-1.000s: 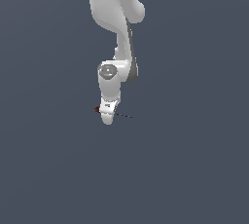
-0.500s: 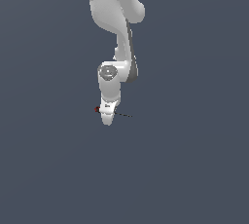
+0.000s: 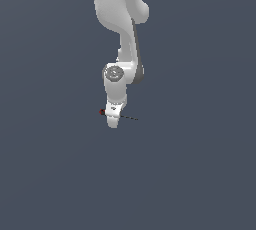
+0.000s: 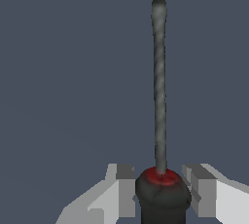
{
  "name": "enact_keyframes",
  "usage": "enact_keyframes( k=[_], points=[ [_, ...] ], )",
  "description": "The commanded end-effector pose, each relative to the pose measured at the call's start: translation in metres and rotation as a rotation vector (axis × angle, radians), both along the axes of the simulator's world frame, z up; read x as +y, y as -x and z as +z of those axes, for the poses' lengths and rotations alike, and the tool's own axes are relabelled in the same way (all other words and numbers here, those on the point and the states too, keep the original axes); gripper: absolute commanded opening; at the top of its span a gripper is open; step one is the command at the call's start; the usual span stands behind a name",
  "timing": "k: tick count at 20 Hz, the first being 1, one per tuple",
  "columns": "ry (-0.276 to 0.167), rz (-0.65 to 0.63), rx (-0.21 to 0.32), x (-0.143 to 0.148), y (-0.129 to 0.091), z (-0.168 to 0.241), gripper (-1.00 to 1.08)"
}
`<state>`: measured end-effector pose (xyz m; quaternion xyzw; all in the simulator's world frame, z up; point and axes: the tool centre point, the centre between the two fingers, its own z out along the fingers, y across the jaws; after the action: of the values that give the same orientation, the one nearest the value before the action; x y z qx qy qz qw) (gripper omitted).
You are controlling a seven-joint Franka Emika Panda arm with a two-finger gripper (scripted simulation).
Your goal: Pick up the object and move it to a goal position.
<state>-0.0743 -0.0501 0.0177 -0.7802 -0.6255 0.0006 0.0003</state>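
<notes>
The object is a small screwdriver with a red-and-black handle and a thin dark shaft. In the exterior view it lies level, with its red handle end (image 3: pixel 102 112) toward the exterior view's left and its shaft pointing right. My white gripper (image 3: pixel 113 120) comes down on it from above. In the wrist view the handle (image 4: pixel 163 196) sits between my two fingers (image 4: pixel 125 191), which press in on both sides. The shaft (image 4: pixel 159 82) runs straight away from the gripper (image 4: pixel 163 189). I cannot tell whether the object rests on the floor or hangs just above it.
A plain dark grey floor (image 3: pixel 200 174) fills both views. My white arm (image 3: pixel 120 34) reaches down from the top of the exterior view. No other objects or goal marker show.
</notes>
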Motion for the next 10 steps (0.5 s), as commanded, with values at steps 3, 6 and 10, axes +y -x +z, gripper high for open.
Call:
enact_keyframes(
  k=[3, 6, 10],
  points=[
    [0.000, 0.002, -0.001, 0.026, 0.000, 0.008, -1.00],
    [0.000, 0.002, -0.001, 0.052, -0.001, 0.015, -1.00],
    [0.000, 0.002, -0.001, 0.098, -0.001, 0.028, -1.00]
  ],
)
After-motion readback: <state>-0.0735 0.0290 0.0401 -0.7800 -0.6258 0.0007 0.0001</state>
